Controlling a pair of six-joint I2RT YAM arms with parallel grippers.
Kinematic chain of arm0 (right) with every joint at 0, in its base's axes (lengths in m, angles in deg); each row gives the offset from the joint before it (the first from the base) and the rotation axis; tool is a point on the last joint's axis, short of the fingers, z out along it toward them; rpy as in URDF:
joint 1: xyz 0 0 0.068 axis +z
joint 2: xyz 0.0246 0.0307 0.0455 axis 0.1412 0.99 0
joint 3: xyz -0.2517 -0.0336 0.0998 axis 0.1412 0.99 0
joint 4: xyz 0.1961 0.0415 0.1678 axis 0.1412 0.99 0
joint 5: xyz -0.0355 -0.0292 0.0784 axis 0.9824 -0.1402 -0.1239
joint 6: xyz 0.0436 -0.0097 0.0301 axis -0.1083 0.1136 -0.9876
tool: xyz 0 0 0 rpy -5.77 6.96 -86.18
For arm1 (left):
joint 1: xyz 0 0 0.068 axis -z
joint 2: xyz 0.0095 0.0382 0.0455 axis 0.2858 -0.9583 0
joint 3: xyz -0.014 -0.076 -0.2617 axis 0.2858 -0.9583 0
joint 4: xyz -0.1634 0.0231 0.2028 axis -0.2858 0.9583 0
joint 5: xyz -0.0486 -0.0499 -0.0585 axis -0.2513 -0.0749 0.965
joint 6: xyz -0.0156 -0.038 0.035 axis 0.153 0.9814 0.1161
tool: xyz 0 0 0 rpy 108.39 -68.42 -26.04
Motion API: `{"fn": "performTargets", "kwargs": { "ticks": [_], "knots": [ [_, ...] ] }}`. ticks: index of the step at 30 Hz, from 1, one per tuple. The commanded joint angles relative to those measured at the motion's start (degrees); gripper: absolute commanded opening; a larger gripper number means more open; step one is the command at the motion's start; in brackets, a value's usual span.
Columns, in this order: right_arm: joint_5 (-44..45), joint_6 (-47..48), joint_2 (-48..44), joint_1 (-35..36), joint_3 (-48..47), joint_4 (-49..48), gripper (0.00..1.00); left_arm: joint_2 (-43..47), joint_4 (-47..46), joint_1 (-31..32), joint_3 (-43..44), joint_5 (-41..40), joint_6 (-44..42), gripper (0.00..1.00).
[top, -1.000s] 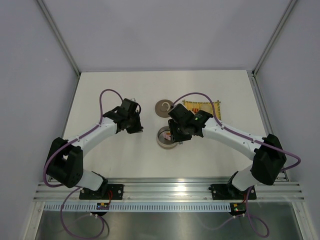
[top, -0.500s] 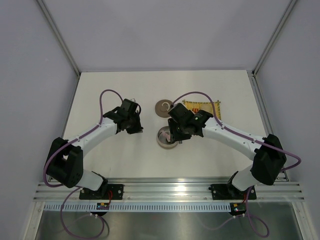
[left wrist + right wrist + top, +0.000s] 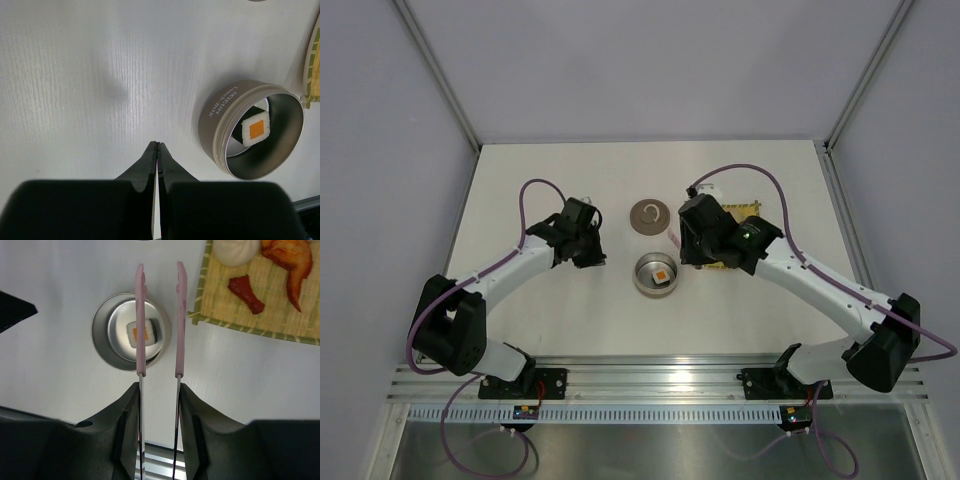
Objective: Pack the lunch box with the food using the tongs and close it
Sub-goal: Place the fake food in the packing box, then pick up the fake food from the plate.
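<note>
White desk (image 3: pixel 540 180) within pale grey walls carries everything. Near its middle sits the lunch box (image 3: pixel 654 276), open, with one sushi piece (image 3: pixel 142 333) lying flat inside, orange face up. The lid (image 3: pixel 648 215) lies just behind the lunch box, apart from it.

The right fingers (image 3: pixel 192 410) clamp the tongs (image 3: pixel 179 320) low on their arms. The two pink arms run straight out from the wrist, nearly parallel, with the tips gaping and empty. They hover between the lunch box and the yellow mat (image 3: pixel 280 330). The left fingers (image 3: pixel 147 165) are pressed together on nothing, beside the lunch box.

The next pick, I judge, comes from the mat. Carry the tips over the red sausage piece (image 3: pixel 245 292), which lies slantwise. Turn the wrist so the arms straddle its narrow width, lower, then squeeze gently.
</note>
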Motion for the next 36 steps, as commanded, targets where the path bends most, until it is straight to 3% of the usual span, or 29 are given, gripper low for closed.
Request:
{"fn": "performTargets", "kwargs": {
  "ticks": [1, 8, 19, 36],
  "knots": [
    [2.6, -0.7, -3.7, -3.9, 2.8, 1.5, 0.41, 1.3, -1.3, -0.2, -0.3, 0.3, -1.2, 0.00],
    [-1.6, 1.4, -4.8, -10.3, 7.9, 0.3, 0.41, 1.1, -1.7, -0.1, -0.2, 0.8, -1.3, 0.00],
    [-3.2, 3.1, -0.2, -15.0, 7.3, -5.4, 0.41, 0.9, -1.9, -0.1, -0.3, 0.9, -1.2, 0.00],
    [-4.1, 5.6, 9.1, -16.9, 1.5, -9.4, 0.44, 0.5, -1.1, -0.1, 0.0, 0.6, -1.8, 0.00]
  ]
}}
